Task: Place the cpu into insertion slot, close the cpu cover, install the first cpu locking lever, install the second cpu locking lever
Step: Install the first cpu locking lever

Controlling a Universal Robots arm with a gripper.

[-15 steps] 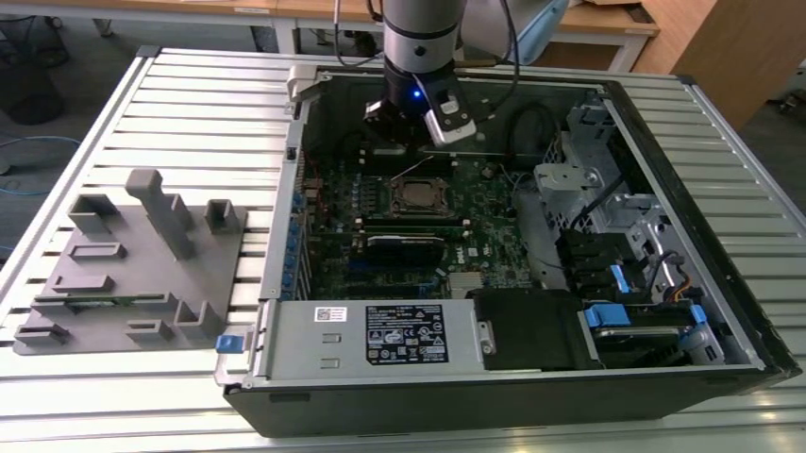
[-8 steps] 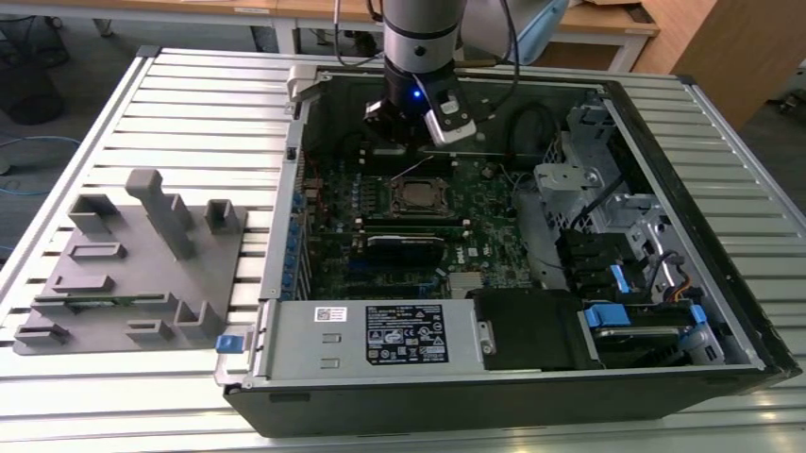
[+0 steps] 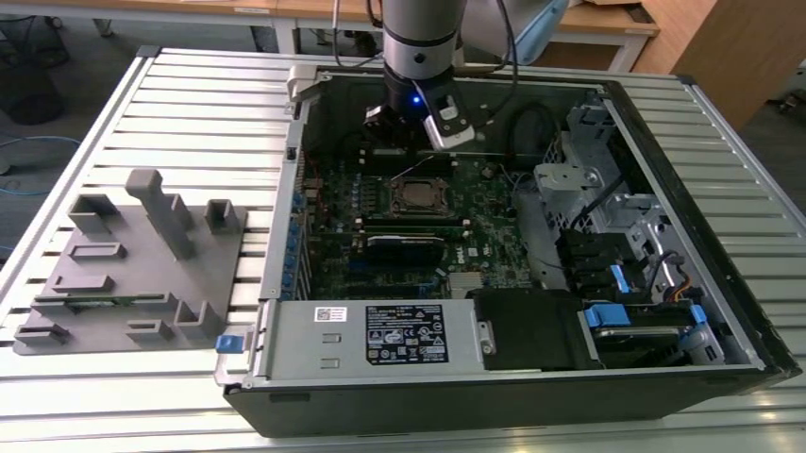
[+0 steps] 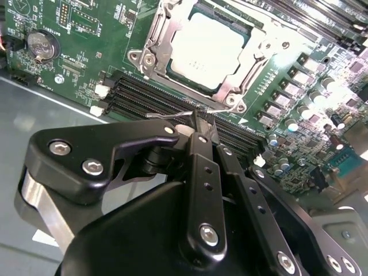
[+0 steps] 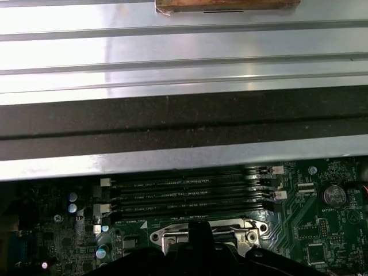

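Ribbed aluminium slats form the table [image 3: 189, 94] under an open black computer case [image 3: 504, 415]. On the green motherboard [image 4: 86, 69], the cpu [image 4: 210, 49] lies flat in the insertion slot [image 4: 192, 80], its matte silver-grey top showing through the window of the cpu cover [image 4: 154, 49], a shiny stamped-metal frame lying flat around it. Just beside the long black memory slots [image 4: 144, 100], the gripper [image 4: 198, 119] has its slim black fingers pinched together on a thin wire locking lever [image 4: 167, 114].
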